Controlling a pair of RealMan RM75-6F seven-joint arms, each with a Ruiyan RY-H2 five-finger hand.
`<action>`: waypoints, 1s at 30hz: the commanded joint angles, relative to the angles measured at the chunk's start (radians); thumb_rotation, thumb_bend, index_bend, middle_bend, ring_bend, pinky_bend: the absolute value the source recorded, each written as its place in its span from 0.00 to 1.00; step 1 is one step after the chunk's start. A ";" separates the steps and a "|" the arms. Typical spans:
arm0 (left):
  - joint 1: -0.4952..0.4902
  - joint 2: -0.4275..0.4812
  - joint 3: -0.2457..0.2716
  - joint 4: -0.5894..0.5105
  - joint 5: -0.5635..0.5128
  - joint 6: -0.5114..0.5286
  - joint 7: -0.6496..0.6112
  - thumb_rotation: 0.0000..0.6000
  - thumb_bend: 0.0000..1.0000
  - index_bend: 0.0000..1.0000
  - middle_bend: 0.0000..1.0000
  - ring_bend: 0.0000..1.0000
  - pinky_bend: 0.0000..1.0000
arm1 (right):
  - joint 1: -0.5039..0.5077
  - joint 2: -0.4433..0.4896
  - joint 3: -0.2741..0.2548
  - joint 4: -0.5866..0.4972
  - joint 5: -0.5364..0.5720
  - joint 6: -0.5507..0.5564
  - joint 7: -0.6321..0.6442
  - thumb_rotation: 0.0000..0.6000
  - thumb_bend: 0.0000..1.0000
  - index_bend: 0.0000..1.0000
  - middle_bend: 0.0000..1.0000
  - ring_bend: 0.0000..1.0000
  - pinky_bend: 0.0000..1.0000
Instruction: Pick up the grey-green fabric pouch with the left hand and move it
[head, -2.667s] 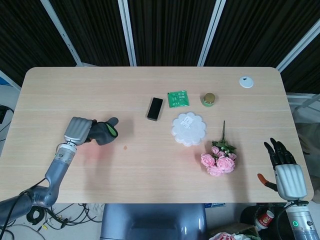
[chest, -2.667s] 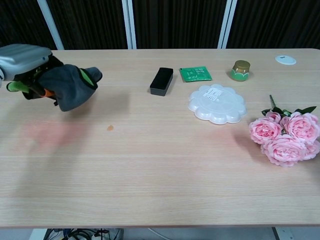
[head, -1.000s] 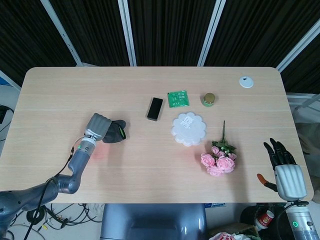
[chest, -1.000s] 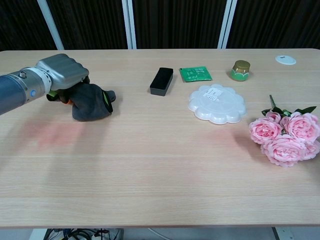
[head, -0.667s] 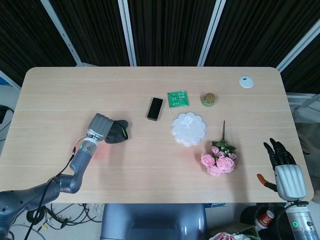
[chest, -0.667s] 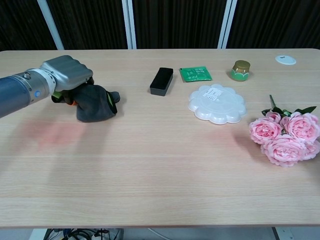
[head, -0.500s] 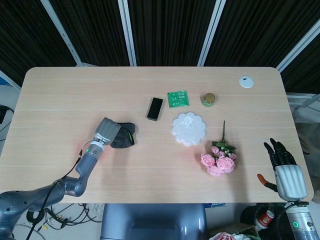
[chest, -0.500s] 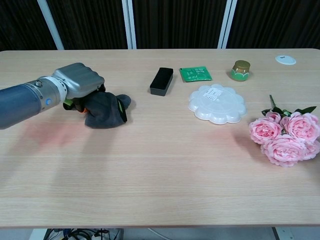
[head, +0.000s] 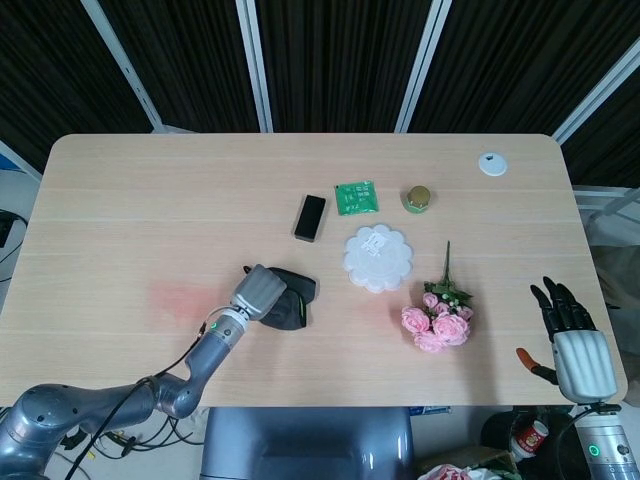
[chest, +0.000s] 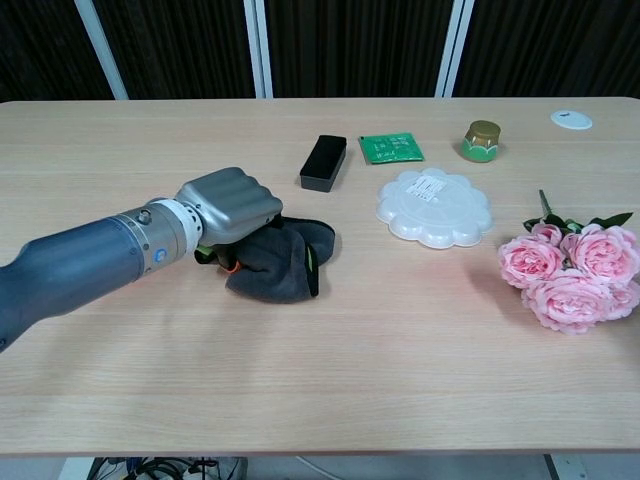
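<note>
The grey-green fabric pouch is dark grey with a green trim. My left hand grips its left end, fingers curled over the fabric, low over the middle of the table. The pouch lies on the table just right of the hand. My right hand stays over the table's front right corner, fingers spread and holding nothing; the chest view does not show it.
A black box, a green card and a gold-lidded jar lie behind the pouch. A white scalloped lid, pink roses and a white disc lie to the right.
My left hand has carried the pouch rightward and toward the front of the table, from the left side to near the middle. The right hand has not moved.
</note>
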 joint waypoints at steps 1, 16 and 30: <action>0.000 -0.004 0.004 0.008 -0.003 0.005 0.013 1.00 0.56 0.71 0.87 0.77 0.81 | -0.002 0.001 0.000 0.000 -0.001 0.003 0.003 1.00 0.10 0.00 0.00 0.00 0.19; 0.044 0.106 -0.011 0.131 -0.095 -0.012 0.020 1.00 0.56 0.71 0.87 0.77 0.81 | -0.001 -0.001 -0.001 0.000 -0.002 0.000 0.006 1.00 0.10 0.00 0.00 0.00 0.19; 0.131 0.294 -0.044 0.116 -0.115 0.049 -0.101 1.00 0.36 0.45 0.58 0.52 0.56 | -0.001 -0.001 -0.002 -0.002 -0.008 0.003 0.009 1.00 0.10 0.00 0.00 0.00 0.19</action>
